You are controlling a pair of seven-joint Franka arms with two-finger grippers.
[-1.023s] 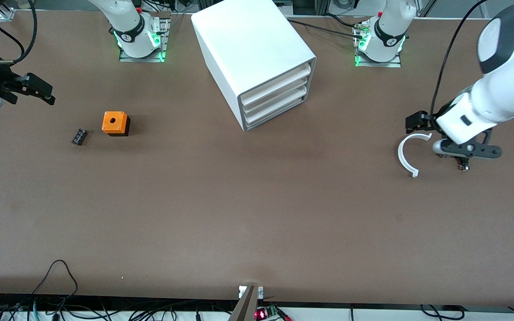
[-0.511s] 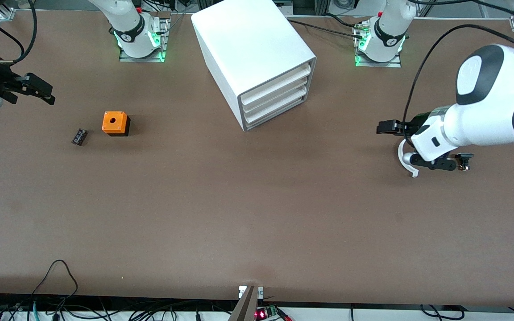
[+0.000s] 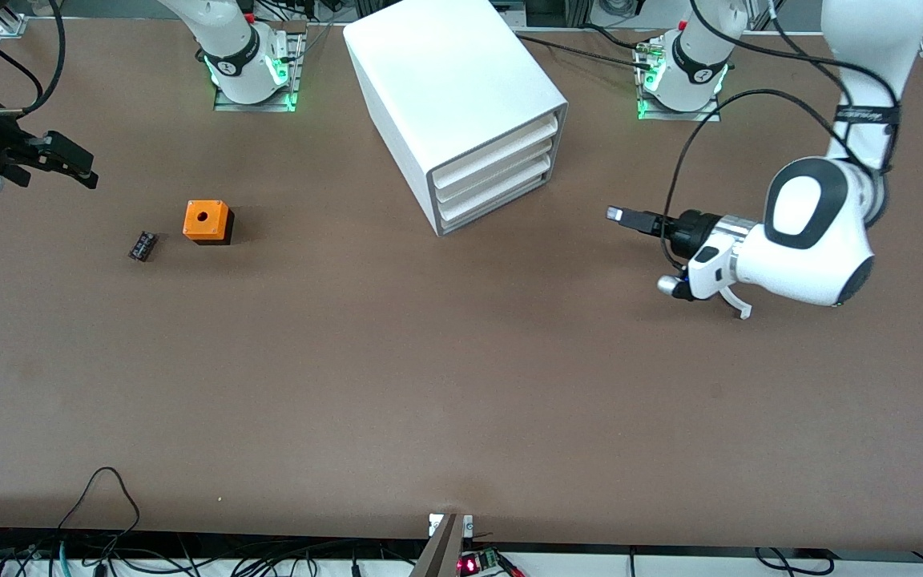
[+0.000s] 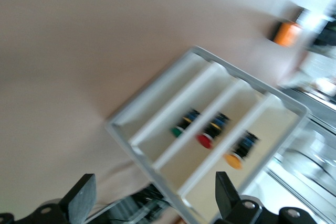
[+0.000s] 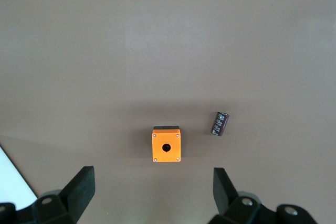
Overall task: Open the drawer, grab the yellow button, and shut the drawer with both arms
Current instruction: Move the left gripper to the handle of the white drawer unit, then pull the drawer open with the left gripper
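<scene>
1. Left gripper [image 3: 622, 215] is up over bare table [image 3: 461, 385], between the cabinet [image 3: 449, 88] front and the left arm's end. It slants down and points at the open compartments. Fingers [image 4: 81, 200] spread wide, nothing in them.
2. Right gripper [image 3: 69, 164] hangs over the table edge at the right arm's end, and that arm is idle. Fingers [image 5: 79, 187] wide apart, empty.
3. The cabinet front has open compartments, with no drawer pulled out.
4. Left wrist view looks into the tray fronts, blurred. The button [image 4: 233, 160], orange cap on a dark body, lies in the tray highest off the table. A red-capped one [image 4: 203, 140] and a green-capped one [image 4: 177, 130] are in the trays below.
5. Orange cube [image 3: 207, 221] with a hole sits on the table toward the right arm's end. A small black part [image 3: 143, 245] is just beside it, apart, slightly nearer the camera.
6. A white curved piece [image 3: 738, 304] lies on the table, mostly hidden under the left arm's wrist.
</scene>
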